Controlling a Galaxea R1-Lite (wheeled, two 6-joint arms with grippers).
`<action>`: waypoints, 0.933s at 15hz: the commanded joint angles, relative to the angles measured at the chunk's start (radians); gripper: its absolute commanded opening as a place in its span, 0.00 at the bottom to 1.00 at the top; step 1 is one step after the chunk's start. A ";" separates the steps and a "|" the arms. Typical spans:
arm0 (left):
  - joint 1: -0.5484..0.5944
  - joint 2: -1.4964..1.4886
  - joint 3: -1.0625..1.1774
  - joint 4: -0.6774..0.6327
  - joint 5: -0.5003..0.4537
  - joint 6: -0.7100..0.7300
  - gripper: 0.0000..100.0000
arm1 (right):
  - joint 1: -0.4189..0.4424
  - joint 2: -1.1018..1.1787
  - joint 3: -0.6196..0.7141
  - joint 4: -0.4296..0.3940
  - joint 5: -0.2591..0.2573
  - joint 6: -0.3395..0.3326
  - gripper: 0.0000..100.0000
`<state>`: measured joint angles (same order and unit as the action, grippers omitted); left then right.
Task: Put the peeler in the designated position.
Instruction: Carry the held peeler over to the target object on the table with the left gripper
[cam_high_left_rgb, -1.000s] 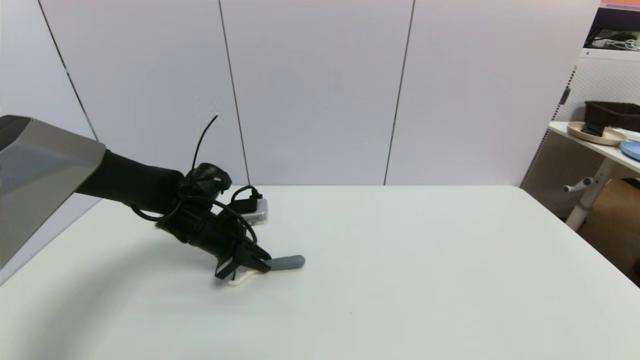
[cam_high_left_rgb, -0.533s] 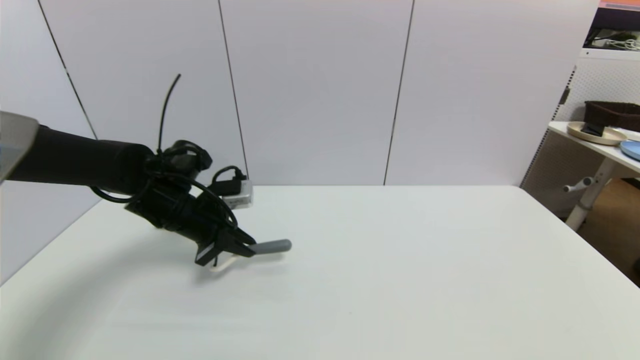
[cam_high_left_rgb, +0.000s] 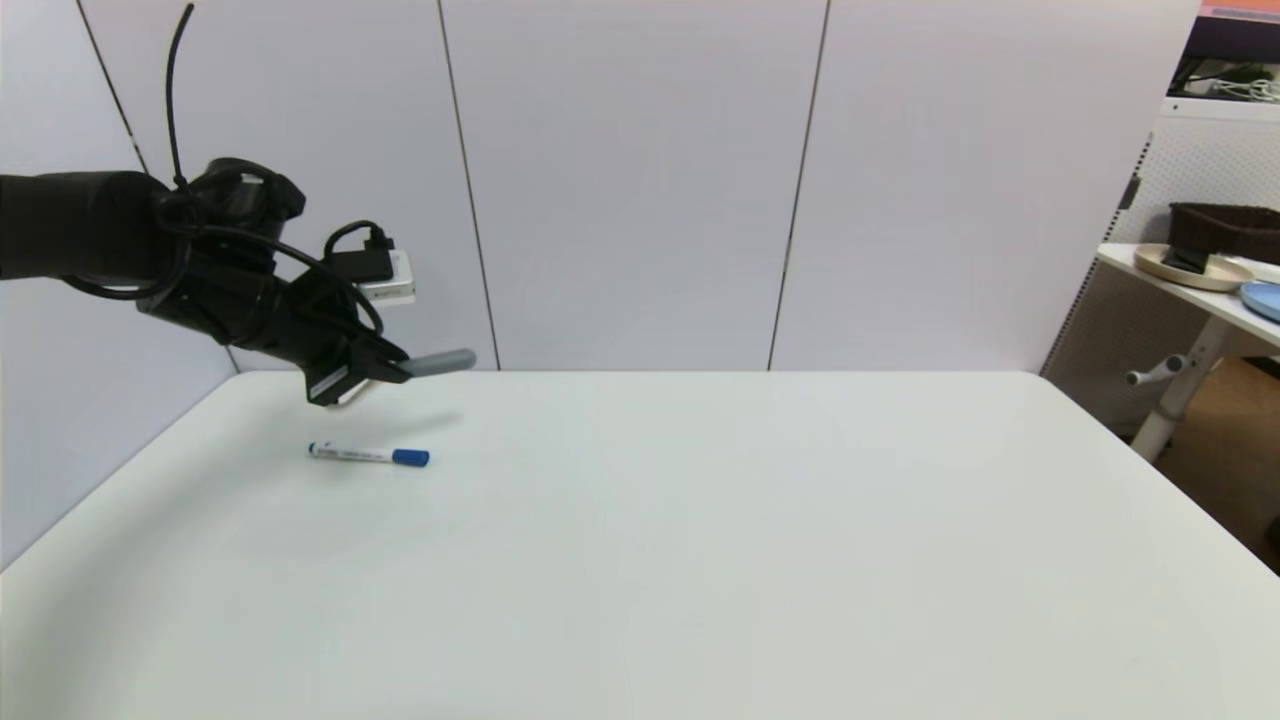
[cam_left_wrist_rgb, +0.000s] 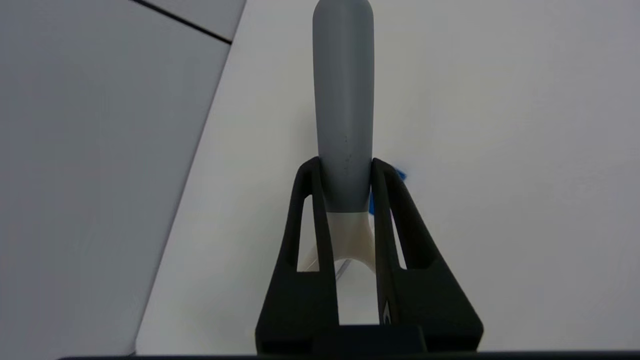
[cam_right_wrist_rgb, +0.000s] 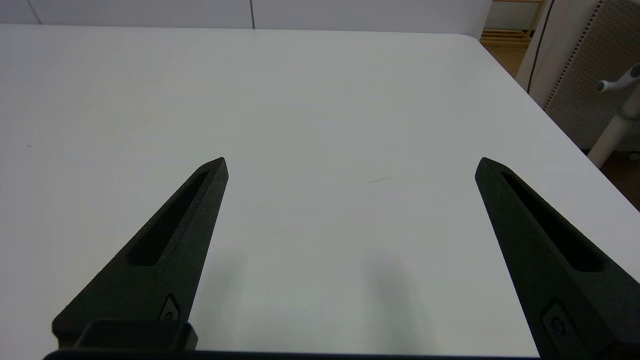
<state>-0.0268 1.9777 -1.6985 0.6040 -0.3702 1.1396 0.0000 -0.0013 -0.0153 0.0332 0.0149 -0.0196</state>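
Head view: peeler (cam_high_left_rgb: 437, 362) in left gripper (cam_high_left_rgb: 385, 368)

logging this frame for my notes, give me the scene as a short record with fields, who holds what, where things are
left gripper: raised above the far left part of the table, shut on the peeler
peeler: off the table, roughly level, grey handle sticking out past the fingertips, cream forked head back between the fingers
marker pen: lying flat on the table, below the left gripper, blue cap toward the robot's right
right gripper: open, low over bare tabletop, holding nothing
task state: peeler not yet set down
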 joint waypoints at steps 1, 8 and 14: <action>0.077 0.145 -0.168 0.045 0.079 0.083 0.00 | 0.000 0.000 0.000 0.001 0.000 0.000 1.00; 0.139 0.357 -0.277 -0.024 -0.041 0.224 0.00 | 0.000 0.000 0.000 0.001 0.000 0.000 1.00; 0.182 0.406 -0.277 -0.058 -0.210 0.318 0.00 | 0.000 0.000 0.000 0.001 0.000 0.000 1.00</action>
<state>0.1457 2.3645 -1.9757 0.5421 -0.5604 1.4364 0.0000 -0.0013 -0.0153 0.0336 0.0147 -0.0191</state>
